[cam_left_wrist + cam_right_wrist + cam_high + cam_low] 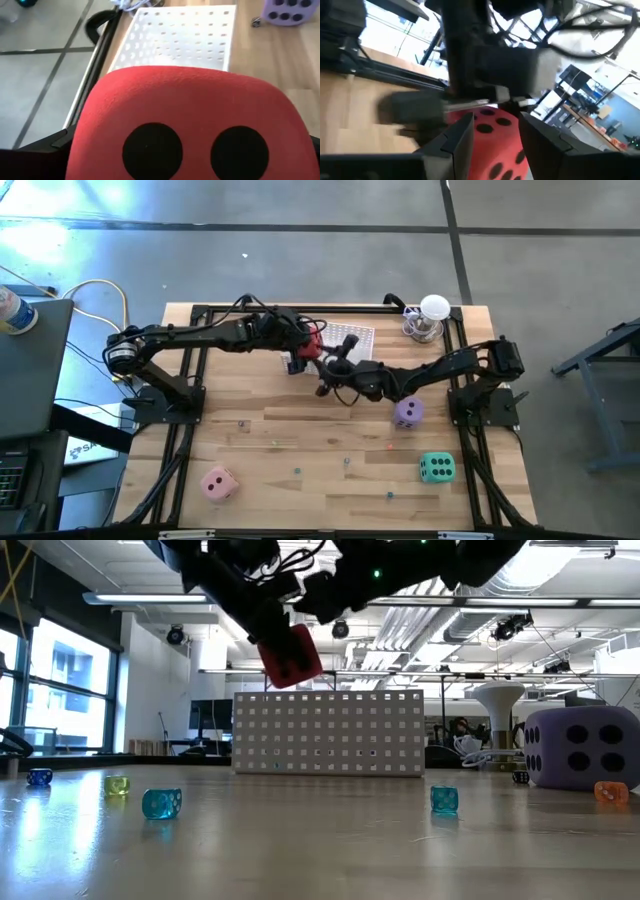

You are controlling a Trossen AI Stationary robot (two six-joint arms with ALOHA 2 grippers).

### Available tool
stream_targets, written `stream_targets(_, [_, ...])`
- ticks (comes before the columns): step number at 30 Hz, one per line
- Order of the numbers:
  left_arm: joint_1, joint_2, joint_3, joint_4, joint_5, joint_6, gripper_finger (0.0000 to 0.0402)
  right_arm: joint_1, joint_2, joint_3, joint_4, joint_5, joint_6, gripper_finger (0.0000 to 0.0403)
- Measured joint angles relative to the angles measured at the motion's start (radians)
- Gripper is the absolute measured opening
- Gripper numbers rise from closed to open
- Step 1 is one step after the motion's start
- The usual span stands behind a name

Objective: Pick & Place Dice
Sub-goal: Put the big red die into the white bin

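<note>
Tabletop's far edge: right gripper clamps the red die [314, 340] above the basket [352, 341], mid-handover; left gripper, jaws wide open, must back away next.

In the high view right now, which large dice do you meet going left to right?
Pink die → red die, held up between the two grippers → purple die → green die.

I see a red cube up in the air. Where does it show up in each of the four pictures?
High view: the red die sits top centre, between the two arms, at the white basket.
Low view: it hangs upper left of centre, above the basket.
Left wrist view: it fills the lower half, the basket beyond.
Right wrist view: bottom centre; no basket seen.
Shared landmark: the white basket.
</note>
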Motion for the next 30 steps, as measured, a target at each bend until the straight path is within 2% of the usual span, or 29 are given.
stream_targets(5, [0.002,0.002,-0.001,0.009,0.023,0.001,0.0400,-0.071,0.002,0.001,-0.061,-0.035,0.104,0.0148])
stream_targets(14, [0.004,0.004,-0.004,0.004,-0.017,0.019,0.0400,-0.148,-0.002,0.005,-0.200,-0.151,0.294,0.0148])
stream_targets(30, [0.003,0.004,-0.004,0.005,-0.009,0.018,0.0400,-0.148,0.000,0.003,-0.238,-0.138,0.310,0.0148])
